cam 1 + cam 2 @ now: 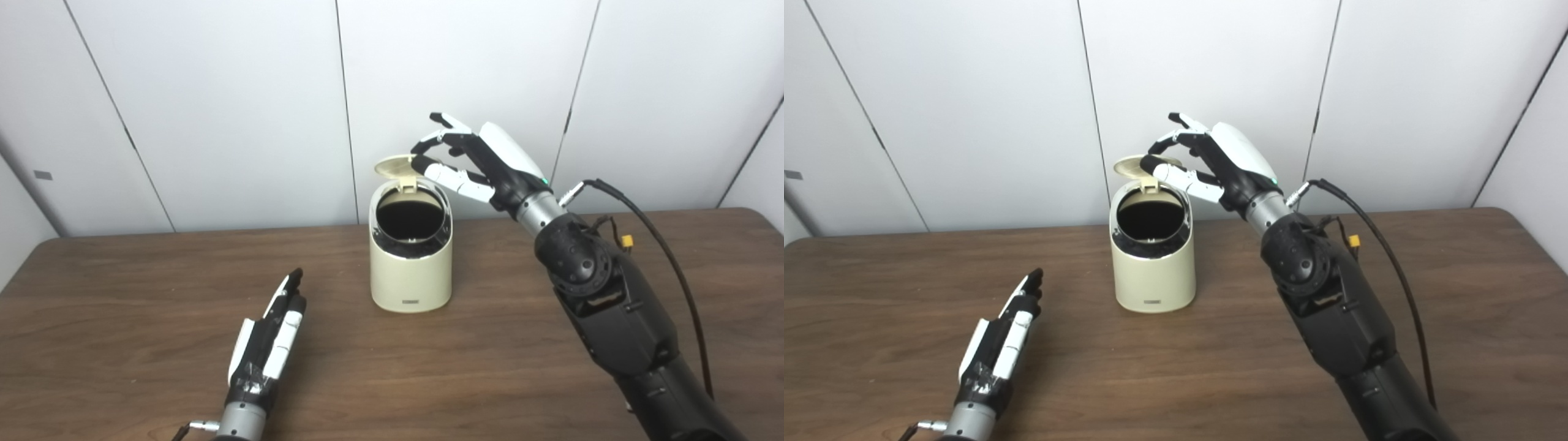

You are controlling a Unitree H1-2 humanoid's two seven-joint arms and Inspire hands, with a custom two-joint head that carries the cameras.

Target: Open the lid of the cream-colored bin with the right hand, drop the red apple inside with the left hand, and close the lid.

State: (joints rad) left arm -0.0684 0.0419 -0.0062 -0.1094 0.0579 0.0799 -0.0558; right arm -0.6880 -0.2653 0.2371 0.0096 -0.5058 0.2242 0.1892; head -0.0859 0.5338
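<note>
Fingers, right hand [474, 159]: spread, tips touching the raised lid [395, 165], nothing clamped
Fingers, left hand [269, 334]: straight, together, holding nothing, near left on the table [122, 306]
Cream-colored bin [411, 257]: upright mid-table, lid tipped up at its far rim, dark inside
Apple: not visible

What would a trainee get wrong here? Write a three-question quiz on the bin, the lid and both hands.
1. True or false: the lid of the cream-colored bin is shut.
2. Which hand is at the lid? A) left hand B) right hand
3. Fill in: the left hand holds ____.

Key:
1. False; it stands open.
2. B; the right hand has its fingers at the lid.
3. Nothing; no apple is visible.
</note>
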